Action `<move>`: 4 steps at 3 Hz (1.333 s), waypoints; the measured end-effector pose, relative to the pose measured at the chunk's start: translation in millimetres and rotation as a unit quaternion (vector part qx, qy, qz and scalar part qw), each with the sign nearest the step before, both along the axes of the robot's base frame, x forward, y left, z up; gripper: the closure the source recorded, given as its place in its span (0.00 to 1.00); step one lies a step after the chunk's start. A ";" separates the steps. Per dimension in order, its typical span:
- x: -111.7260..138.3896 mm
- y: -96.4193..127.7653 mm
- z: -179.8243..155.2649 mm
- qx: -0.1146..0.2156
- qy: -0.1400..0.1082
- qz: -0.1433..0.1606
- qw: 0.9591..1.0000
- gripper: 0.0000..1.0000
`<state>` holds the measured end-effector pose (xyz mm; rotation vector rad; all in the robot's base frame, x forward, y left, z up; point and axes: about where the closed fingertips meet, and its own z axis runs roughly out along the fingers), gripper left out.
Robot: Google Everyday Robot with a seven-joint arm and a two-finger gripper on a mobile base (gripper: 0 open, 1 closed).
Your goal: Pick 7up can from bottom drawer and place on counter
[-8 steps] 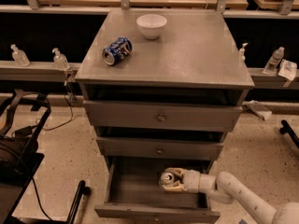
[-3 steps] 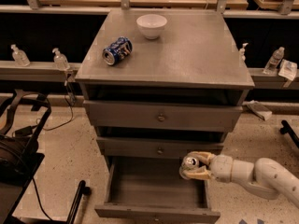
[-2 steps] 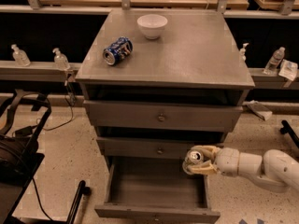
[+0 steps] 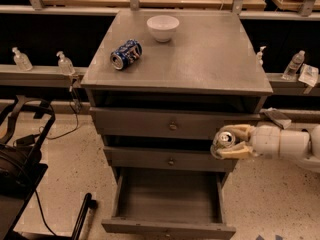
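Camera view finds my gripper point(image 4: 220, 143) closed around the 7up can point(image 4: 225, 138) by the right end of the middle drawer point(image 4: 170, 160), above the open bottom drawer point(image 4: 167, 196); I should rise past the edge of the counter point(image 4: 210, 59) before swinging left.

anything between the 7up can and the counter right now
Nothing visible blocks it. The gripper holds the 7up can at the cabinet's right front, below the counter, so it only has to rise past the front edge. The blue can and white bowl sit toward the counter's left and back.
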<state>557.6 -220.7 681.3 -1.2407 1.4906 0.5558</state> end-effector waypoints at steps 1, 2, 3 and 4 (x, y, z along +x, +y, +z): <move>11.6 -11.3 38.1 -0.021 -0.002 0.002 1.000 1.00; 28.8 -24.4 97.0 -0.035 -0.007 -0.005 0.999 1.00; 36.2 -32.5 147.6 -0.051 -0.017 -0.021 0.998 1.00; 45.8 -38.1 205.7 -0.062 -0.027 -0.039 0.997 1.00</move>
